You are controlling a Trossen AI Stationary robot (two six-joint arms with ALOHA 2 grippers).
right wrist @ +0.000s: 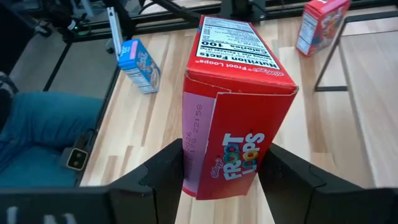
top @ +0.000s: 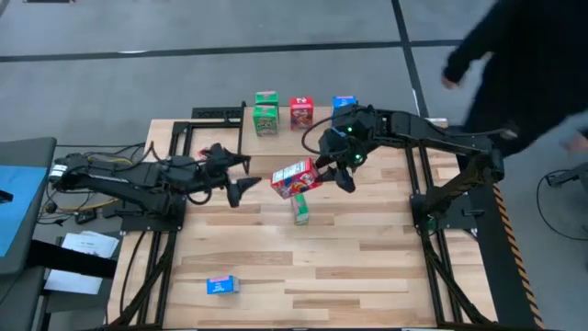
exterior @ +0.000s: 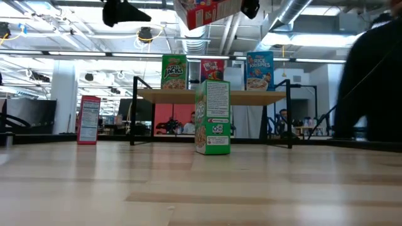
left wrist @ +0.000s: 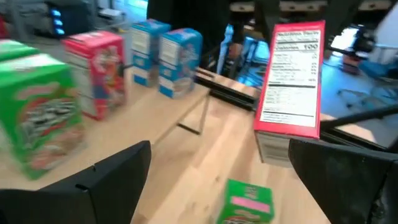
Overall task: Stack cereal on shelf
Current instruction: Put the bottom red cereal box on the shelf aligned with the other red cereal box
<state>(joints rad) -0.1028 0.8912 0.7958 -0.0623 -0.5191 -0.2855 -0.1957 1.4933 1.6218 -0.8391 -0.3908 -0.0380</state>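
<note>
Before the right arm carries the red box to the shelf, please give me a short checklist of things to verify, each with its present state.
1. Grip on the red Froot Loops box: ok, the right gripper is shut on its two sides.
2. Box lifted off the table: ok, the low view shows it high above the tabletop.
3. Left gripper away from the box: ok, it is open and stands apart, to the left.
4. Free place on the shelf: cannot tell; green, red and blue boxes already stand there.
5. Green box under the path: not ok, it stands right below the held box.
6. Person near the table: not ok.
</note>
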